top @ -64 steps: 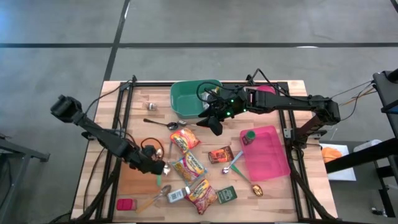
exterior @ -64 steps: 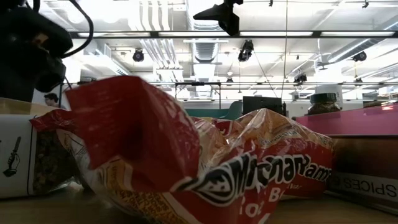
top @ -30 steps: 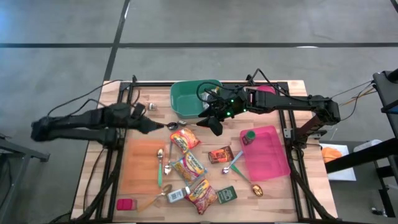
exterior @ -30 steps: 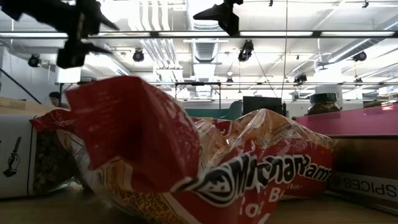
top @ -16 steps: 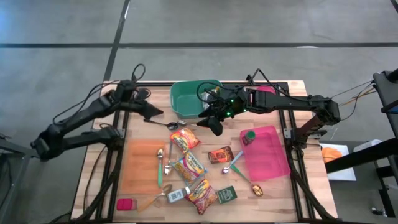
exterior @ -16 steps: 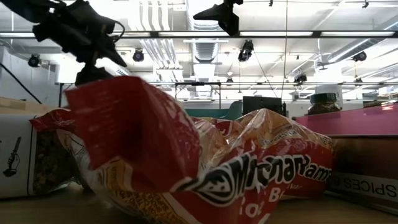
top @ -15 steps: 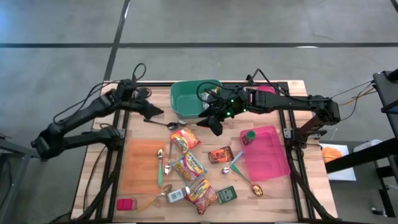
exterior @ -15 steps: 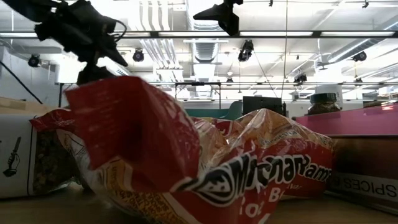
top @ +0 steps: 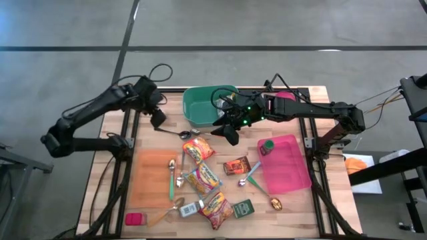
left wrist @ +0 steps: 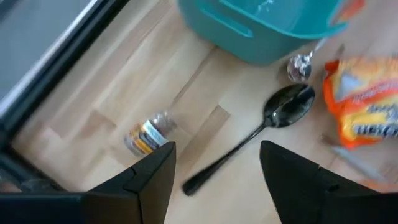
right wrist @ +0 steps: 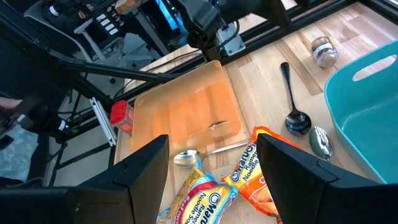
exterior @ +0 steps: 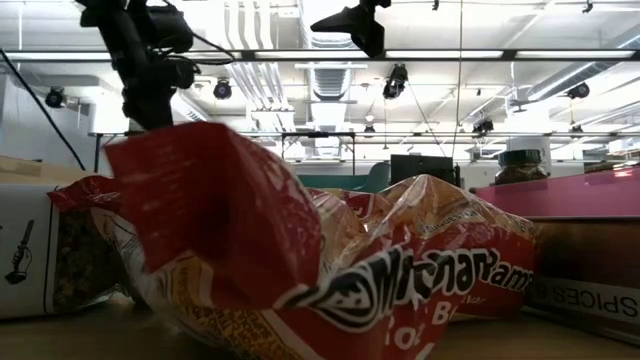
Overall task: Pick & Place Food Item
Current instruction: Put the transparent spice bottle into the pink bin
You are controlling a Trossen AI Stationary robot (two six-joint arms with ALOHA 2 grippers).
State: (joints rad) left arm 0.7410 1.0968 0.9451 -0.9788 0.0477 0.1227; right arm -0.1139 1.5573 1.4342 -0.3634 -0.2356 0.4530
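Wooden table (top: 150,143) far-left corner: left gripper (top: 158,119) hovers with fingers apart, empty, small jar (top: 162,114) just beside it; right gripper (top: 230,135), also spread, sits farther, by green bin (top: 203,107).

A: How is the high view set?

B: Overhead, facing down at a slant; it takes in the whole table (top: 150,193) and both arms.

A: And the low view?

B: At table-top height, level, facing the room. A red noodle packet (exterior: 300,270) sits very close and fills much of the lower half.

A: The wrist views?

B: Each looks past its own fingers, from well above the wood. Both share the black spoon (left wrist: 261,127) (right wrist: 291,99), the small jar (left wrist: 148,134) (right wrist: 323,50) and the green bin (left wrist: 273,28) (right wrist: 367,106).
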